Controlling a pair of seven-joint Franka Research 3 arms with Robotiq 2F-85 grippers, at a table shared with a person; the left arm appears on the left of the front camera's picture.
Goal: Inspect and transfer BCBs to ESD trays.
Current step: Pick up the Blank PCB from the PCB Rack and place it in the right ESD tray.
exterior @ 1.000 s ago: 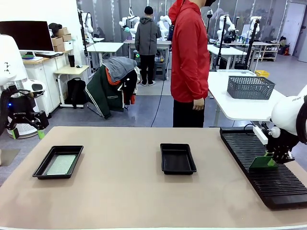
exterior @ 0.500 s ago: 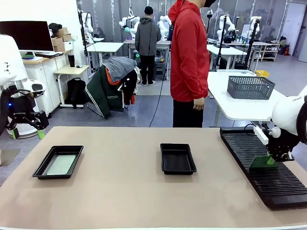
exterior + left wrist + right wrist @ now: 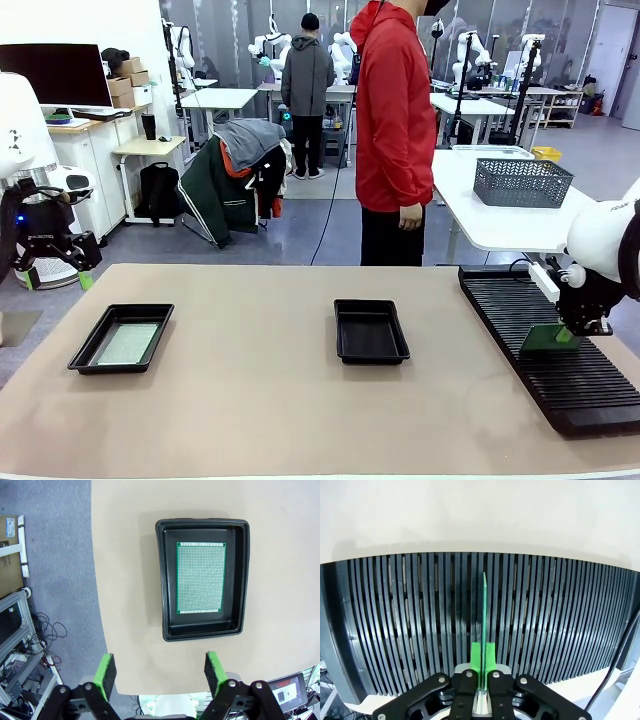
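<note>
At the rack (image 3: 500, 300) | right gripper (image 3: 483, 656) pinched tight on upright BCB (image 3: 484, 605) | left gripper (image 3: 160, 672) agape, empty, above tray (image 3: 161, 580) holding board (image 3: 200, 577)

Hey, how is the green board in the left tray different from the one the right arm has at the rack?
The tray board lies flat on the black tray's floor; the rack board stands on edge in the slotted rack. The tray board is free, nothing touching it; the rack board is clamped by the right end effector. Both are thin green rectangular boards.
</note>
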